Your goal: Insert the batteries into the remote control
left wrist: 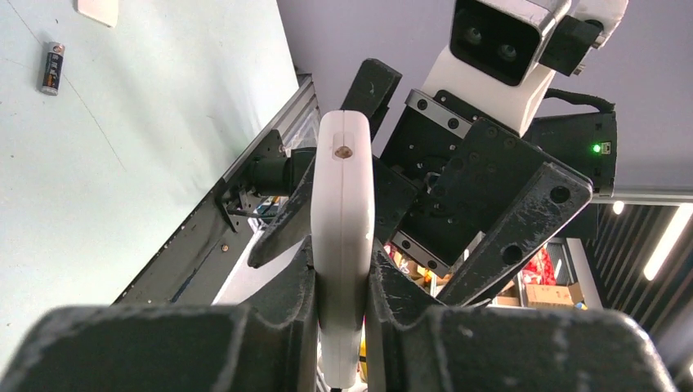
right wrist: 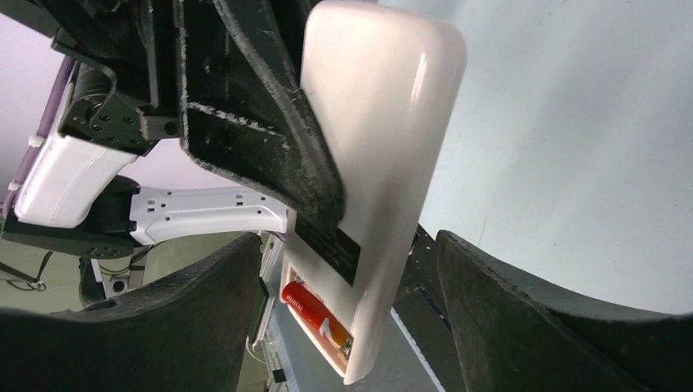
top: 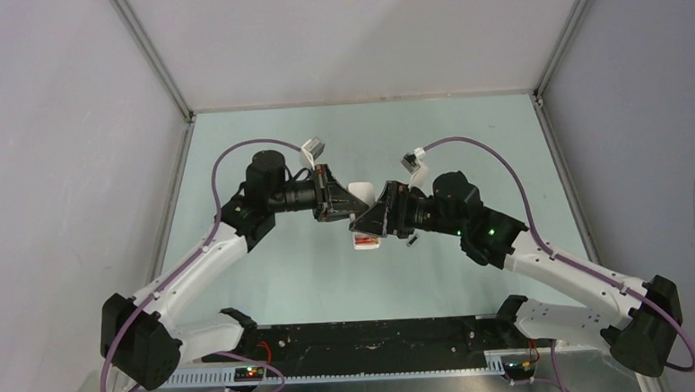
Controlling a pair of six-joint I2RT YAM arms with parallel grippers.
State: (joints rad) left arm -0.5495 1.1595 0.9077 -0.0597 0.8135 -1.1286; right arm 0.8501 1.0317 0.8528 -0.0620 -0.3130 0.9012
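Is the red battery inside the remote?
In: the orange-red battery lies inside the uncovered back of the remote.

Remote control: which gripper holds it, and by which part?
The left gripper is shut on the remote control, clamping its two broad faces. The right gripper stands open around it, not gripping.

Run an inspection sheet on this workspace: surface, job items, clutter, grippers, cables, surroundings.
Surface: pale green table.
Job's things: remote held in the air, orange battery seated in its open bay; dark battery lying on the table.
Clutter: white cover on the table beyond the dark battery.
Grippers: left gripper shut on the remote; right gripper open, straddling the remote.
Cables: purple cables arch over both arms.
Surroundings: grey walls.
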